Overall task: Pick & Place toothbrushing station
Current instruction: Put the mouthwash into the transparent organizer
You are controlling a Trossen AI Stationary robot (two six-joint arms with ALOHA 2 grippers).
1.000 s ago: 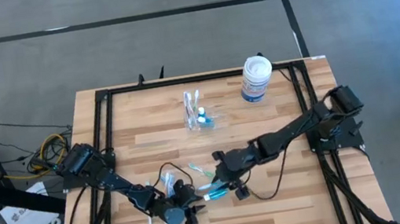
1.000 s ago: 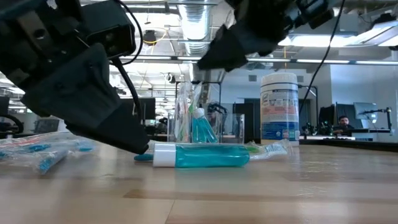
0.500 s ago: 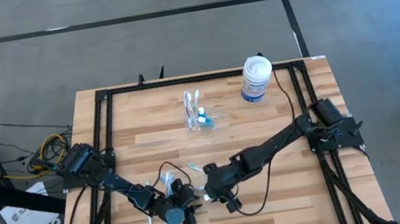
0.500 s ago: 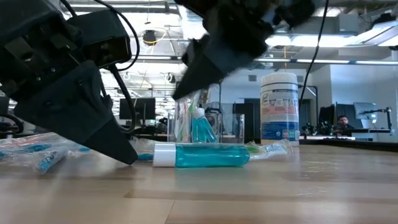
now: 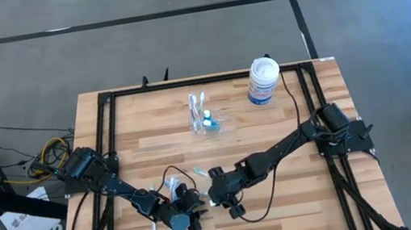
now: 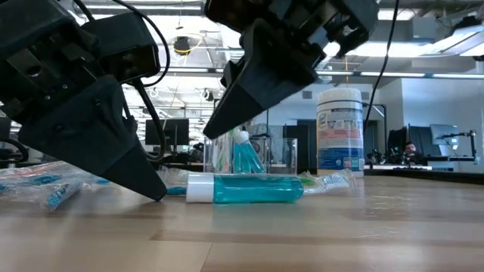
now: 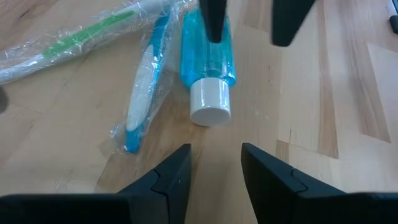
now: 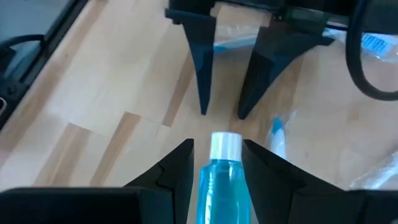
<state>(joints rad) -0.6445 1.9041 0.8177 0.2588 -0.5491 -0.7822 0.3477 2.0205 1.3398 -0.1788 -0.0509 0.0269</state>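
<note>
The toothbrushing station (image 5: 205, 121), a clear organizer with brushes and a small blue tube standing in it, sits upright on the table's far middle, away from both grippers; in the low view the station (image 6: 227, 147) shows behind the bottle. Near the front edge a blue bottle (image 7: 208, 59) with a white cap (image 7: 210, 104) lies on its side. My left gripper (image 7: 216, 149) stands open just short of the cap, fingertips at table height. My right gripper (image 8: 217, 144) hangs open over the bottle (image 6: 246, 189), one finger on either side, pointing steeply down, clear of it.
A white jar with a blue label (image 5: 263, 80) stands at the far right. Wrapped toothbrushes, one blue (image 7: 144, 84) and one green (image 7: 81, 40), lie beside the bottle. More wrapped brushes (image 6: 45, 185) lie near the left arm. A black frame (image 5: 107, 138) borders the table.
My right gripper has come toward the table's left edge and down, tipping more steeply, and now hangs over the blue bottle facing my left gripper. The bottle and the station have stayed where they were.
</note>
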